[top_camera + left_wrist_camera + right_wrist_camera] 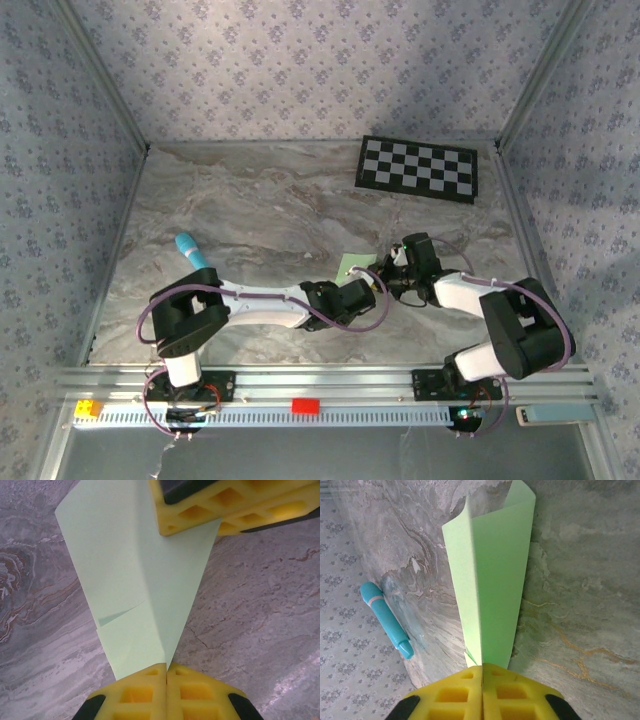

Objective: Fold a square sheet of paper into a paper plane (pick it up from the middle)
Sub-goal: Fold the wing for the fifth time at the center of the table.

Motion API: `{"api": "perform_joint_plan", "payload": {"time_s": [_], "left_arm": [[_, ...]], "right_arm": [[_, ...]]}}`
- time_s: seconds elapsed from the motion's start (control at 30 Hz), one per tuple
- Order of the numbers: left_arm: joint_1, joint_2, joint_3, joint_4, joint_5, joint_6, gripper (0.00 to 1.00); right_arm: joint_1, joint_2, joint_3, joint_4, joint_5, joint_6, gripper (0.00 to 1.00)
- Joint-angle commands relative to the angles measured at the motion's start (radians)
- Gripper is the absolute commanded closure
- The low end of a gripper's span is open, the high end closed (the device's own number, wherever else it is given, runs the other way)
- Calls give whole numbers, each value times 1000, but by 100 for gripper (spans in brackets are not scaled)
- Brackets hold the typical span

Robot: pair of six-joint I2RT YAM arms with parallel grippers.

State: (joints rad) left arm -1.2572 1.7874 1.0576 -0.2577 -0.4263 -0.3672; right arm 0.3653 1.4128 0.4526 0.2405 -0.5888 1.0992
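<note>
A grey marbled table (pixel 250 200) lay between floral-papered walls (pixel 300 60). Both arms bent inward and met. The left gripper (pixel 166 672) and right gripper (pixel 482 669) each clenched one end of the folded mint-green paper (pixel 135 580), which spanned between them.

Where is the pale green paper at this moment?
In the overhead view the folded green paper sits just right of centre on the table, pinched between the left gripper and the right gripper, with the blue stick off to its left.
</note>
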Motion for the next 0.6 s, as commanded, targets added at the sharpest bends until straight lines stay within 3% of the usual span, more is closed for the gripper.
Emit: {"api": "perform_joint_plan", "payload": {"time_s": [0.0,0.1,0.3,0.57], "left_arm": [[-1,-11,-1,8,24,-14,100],[15,-24,-13,27,58,-33,100],[88,-84,-86,138,229,-84,100],[155,-112,-154,232,375,-134,100]], "right_arm": [[-1,-25,21,-49,10,-34,86],[-9,-56,33,-110,30,-68,78],[-47,-167,46,-256,84,-144,61],[-69,-275,28,-328,105,-170,56]]}}
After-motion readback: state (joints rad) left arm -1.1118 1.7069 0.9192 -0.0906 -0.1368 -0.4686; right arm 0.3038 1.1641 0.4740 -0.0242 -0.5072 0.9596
